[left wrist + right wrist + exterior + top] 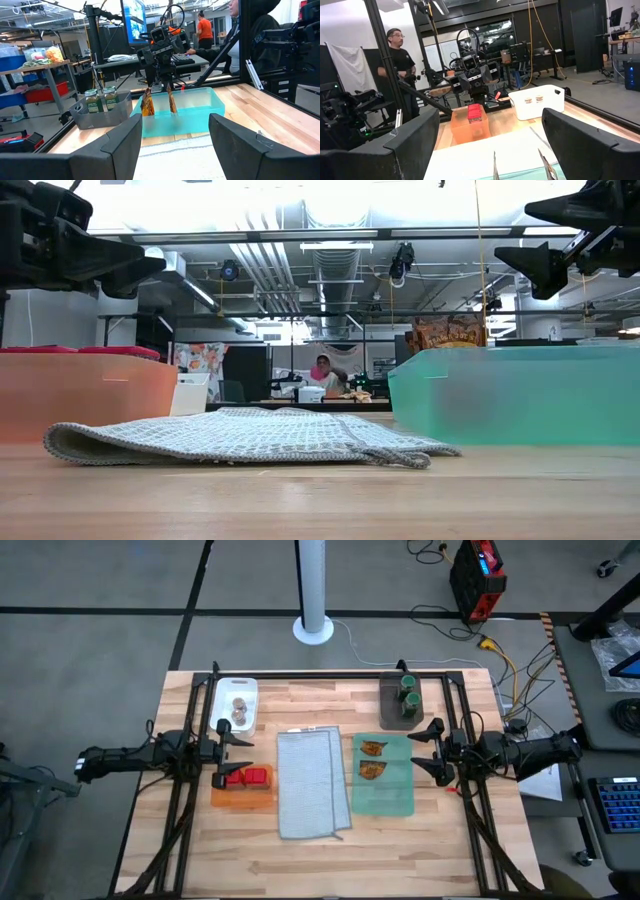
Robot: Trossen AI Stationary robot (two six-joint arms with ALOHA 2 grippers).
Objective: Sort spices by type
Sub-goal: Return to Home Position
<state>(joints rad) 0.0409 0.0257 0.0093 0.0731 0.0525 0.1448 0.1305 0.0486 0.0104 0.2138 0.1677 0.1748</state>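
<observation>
While the left gripper (234,753) and the right gripper (421,751) hung above the table (300,855), the left part open and the right wide open, the red containers (246,777) sat in the orange bin (226,799). The shakers (240,710) sat in the white bin (236,685), the green-topped jars (409,698) in the dark grey bin (391,712), and the packets (373,759) in the green bin (382,801).

Grey floor (90,580), white pole (311,580), bright ceiling ducts (335,265) overhead.
</observation>
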